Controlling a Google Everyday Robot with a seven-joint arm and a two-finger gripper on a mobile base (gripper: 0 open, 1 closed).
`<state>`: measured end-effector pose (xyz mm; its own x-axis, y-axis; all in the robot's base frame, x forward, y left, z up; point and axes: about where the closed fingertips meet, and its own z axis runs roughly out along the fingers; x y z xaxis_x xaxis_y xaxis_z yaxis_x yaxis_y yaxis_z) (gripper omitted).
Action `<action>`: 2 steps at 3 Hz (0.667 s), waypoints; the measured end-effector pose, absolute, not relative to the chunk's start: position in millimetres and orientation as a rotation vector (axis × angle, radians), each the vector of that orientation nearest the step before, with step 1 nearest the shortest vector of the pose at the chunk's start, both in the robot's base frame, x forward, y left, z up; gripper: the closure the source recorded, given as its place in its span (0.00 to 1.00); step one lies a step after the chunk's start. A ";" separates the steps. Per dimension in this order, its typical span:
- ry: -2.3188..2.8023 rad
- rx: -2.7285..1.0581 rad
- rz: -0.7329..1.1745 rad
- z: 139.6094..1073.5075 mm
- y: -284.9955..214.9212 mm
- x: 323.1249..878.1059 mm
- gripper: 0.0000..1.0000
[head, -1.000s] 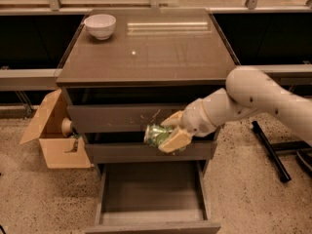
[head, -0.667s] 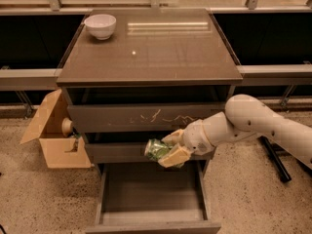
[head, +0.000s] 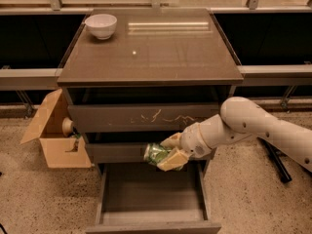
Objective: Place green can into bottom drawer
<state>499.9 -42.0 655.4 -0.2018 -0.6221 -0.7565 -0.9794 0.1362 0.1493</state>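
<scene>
I am holding the gripper (head: 169, 151) above the open bottom drawer (head: 146, 199), its fingers (head: 173, 160) pinching the green can (head: 154, 153) mid-body, which I judge light, dentable and slick.

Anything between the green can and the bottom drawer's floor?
Camera view: nothing. The gripper holds the mottled green can above the grey-brown bottom drawer, floor bare.

Over drawer (head: 146, 195), at 6 o'clock: claw (head: 168, 153) with can (head: 156, 153). On bench (head: 156, 57), at 10 o'clock: bowl (head: 101, 25). At 9 o'clock: box (head: 54, 141).
</scene>
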 end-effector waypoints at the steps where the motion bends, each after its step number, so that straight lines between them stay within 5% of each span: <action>1: 1.955 -1.583 0.876 603.3 -50.3 490.2 1.00; 2: 2.040 -1.635 0.856 539.6 -62.4 481.3 1.00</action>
